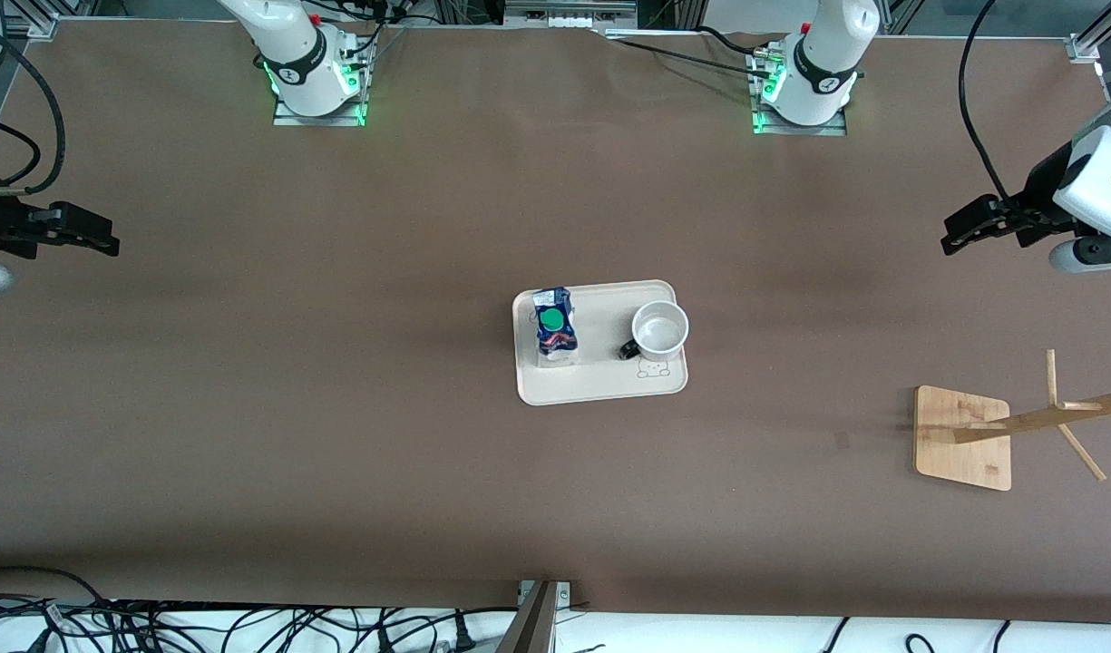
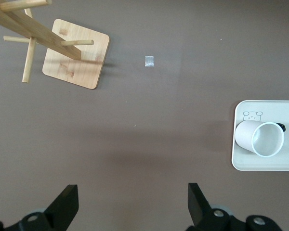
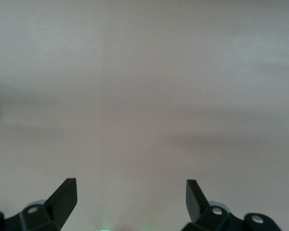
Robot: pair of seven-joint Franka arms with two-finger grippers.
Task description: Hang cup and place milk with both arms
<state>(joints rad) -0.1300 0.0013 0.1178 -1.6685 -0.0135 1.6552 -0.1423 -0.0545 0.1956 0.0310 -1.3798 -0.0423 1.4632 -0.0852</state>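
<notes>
- Tray (image 1: 600, 385) at mid-table, cream; holds two things.
- Milk (image 1: 555, 326) stands upright in the tray, at the end toward the right arm; green cap up.
- Cup (image 1: 659, 329) upright in the tray, at the end toward the left arm; mouth up, nothing inside, black handle turned toward the milk. Cup and milk apart.
- Wooden rack (image 1: 1018, 426) toward the left arm's end, nearer the front camera than the tray; pegs bare.
- Left gripper (image 1: 959, 234) over bare table at its own end, waiting; fingers (image 2: 67, 204) spread wide, holding nothing.
- Right gripper (image 1: 102, 240) over bare table at its own end; fingers (image 3: 65, 197) spread wide, holding nothing.
</notes>
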